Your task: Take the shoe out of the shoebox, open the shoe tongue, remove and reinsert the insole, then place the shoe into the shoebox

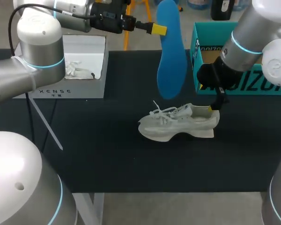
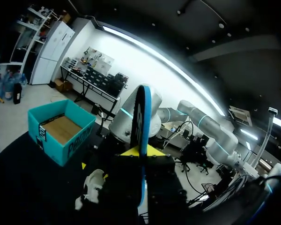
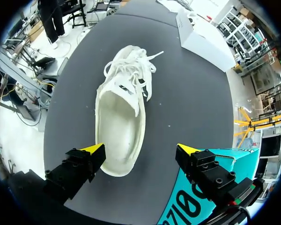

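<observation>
A white shoe [image 1: 178,123] lies on its sole on the dark table, heel toward the teal shoebox [image 1: 210,61]. High above the table, my left gripper [image 1: 158,29] is shut on a blue insole [image 1: 171,51], which hangs down from it. In the left wrist view the insole [image 2: 141,140] runs edge-on between the yellow fingertips. My right gripper [image 1: 215,104] hovers open at the shoe's heel. In the right wrist view the shoe [image 3: 122,126] lies ahead of the gripper [image 3: 143,154], its heel between the spread fingers without touching them, and its inside looks bare.
A white box lid [image 1: 70,70] with a second white shoe [image 1: 79,69] in it sits at the table's back left. The teal shoebox [image 3: 201,197] is close beside my right gripper. Open dark tabletop [image 1: 107,159] lies in front of the shoe.
</observation>
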Robot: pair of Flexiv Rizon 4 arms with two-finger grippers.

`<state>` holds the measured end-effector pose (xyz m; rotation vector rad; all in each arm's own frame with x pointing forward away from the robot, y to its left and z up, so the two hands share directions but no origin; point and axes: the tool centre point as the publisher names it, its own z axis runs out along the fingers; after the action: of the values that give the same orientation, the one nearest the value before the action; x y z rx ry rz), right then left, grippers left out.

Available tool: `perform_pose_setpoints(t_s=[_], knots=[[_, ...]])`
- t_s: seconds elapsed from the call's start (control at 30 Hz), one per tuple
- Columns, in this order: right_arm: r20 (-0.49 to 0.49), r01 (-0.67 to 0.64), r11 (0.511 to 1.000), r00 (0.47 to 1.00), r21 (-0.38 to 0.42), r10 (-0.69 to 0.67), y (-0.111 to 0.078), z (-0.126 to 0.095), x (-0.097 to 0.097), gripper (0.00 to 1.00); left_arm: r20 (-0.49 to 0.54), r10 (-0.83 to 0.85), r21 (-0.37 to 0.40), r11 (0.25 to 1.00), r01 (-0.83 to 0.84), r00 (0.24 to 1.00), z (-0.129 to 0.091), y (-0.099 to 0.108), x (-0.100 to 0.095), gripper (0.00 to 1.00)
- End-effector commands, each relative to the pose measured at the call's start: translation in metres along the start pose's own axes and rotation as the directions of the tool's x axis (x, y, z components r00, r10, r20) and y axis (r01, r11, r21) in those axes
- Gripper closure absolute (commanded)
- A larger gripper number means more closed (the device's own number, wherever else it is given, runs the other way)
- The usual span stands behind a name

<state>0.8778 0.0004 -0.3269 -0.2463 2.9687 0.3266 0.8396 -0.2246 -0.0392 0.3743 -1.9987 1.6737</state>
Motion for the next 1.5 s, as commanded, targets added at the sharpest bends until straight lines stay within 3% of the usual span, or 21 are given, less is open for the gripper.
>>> perform_pose_setpoints(t_s=[0.03, 0.5, 0.53, 0.57, 0.6, 0.83, 1.07, 1.5], knots=[[-0.009, -0.005, 1.0, 1.0, -0.024, 0.005, -0.002, 0.02, -0.002, 0.0, 0.0, 0.0, 0.0, 1.0, 0.0, 1.0, 0.0, 0.0, 0.0, 1.0], [-0.041, 0.014, 1.0, 0.999, -0.016, -0.014, 0.001, 0.059, -0.006, 0.0, 0.0, 0.0, 0.0, 1.0, 0.0, 1.0, 0.0, 0.0, 0.0, 1.0], [-0.046, 0.013, 1.0, 0.999, -0.015, -0.014, 0.001, 0.061, -0.007, 0.3, 0.0, 0.0, 0.0, 1.0, 0.0, 1.0, 0.0, 0.0, 0.0, 1.0], [-0.049, 0.013, 1.0, 0.999, -0.014, -0.013, 0.001, 0.062, -0.006, 0.8, 0.0, 0.0, 0.0, 1.0, 0.0, 1.0, 0.0, 0.0, 0.0, 1.0], [-0.057, 0.02, 1.0, 0.998, -0.009, -0.021, 0.003, 0.064, -0.006, 1.0, 0.0, 0.0, 0.0, 1.0, 0.0, 1.0, 0.0, 0.0, 0.0, 1.0], [-0.085, 0.022, 1.0, 0.996, -0.011, -0.023, 0.004, 0.076, 0.0, 1.0, 0.0, 0.0, 0.0, 1.0, 0.0, 1.0, 0.0, 0.0, 0.0, 1.0], [-0.08, 0.011, 0.999, 0.997, -0.033, -0.014, 0.0, 0.071, 0.007, 1.0, 0.0, 0.0, 0.0, 1.0, 0.0, 1.0, 0.0, 0.0, 0.0, 1.0], [-0.027, -0.006, 1.0, 1.0, -0.009, 0.006, -0.021, 0.001, 0.014, 1.0, 0.0, 0.0, 0.0, 1.0, 0.0, 1.0, 0.0, 0.0, 0.0, 1.0]])
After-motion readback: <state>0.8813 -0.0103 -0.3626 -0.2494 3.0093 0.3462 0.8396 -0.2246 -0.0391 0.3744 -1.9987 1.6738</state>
